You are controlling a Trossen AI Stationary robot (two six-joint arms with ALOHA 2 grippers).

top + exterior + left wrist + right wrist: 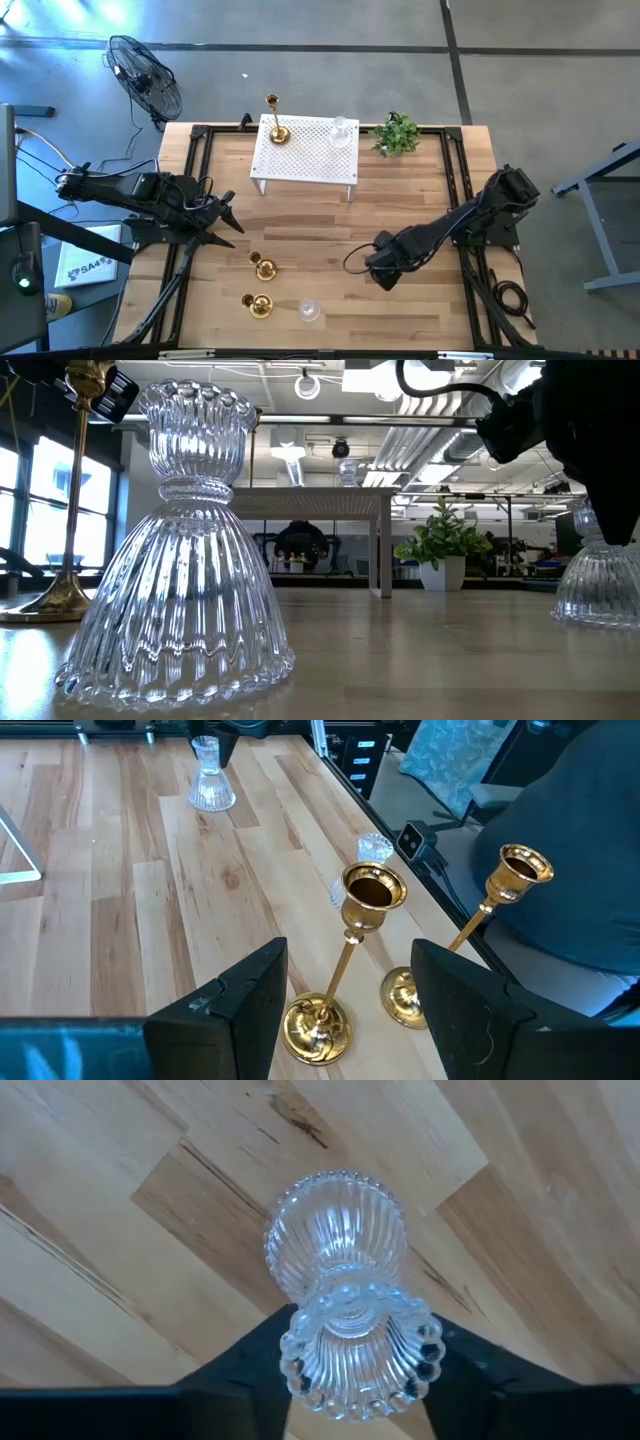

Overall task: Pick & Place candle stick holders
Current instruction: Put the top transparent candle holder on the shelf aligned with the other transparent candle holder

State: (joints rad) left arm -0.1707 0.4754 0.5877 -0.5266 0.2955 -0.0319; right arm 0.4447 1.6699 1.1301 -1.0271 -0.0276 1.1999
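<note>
Over wooden table, right pincer straddles glass holder.

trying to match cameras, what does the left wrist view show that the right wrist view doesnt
Only the left wrist view: two tall shiny brass candle stick holders, the nearer and the farther, standing beyond the open left pincer, plus a small clear ribbed glass holder by the table edge.

Only the right wrist view: the right pincer with a dark finger on each side of its glass holder's narrow waist, seen from above.

Both: that clear ribbed glass candle stick holder, far off in the left wrist view, and the pale wooden tabletop.
</note>
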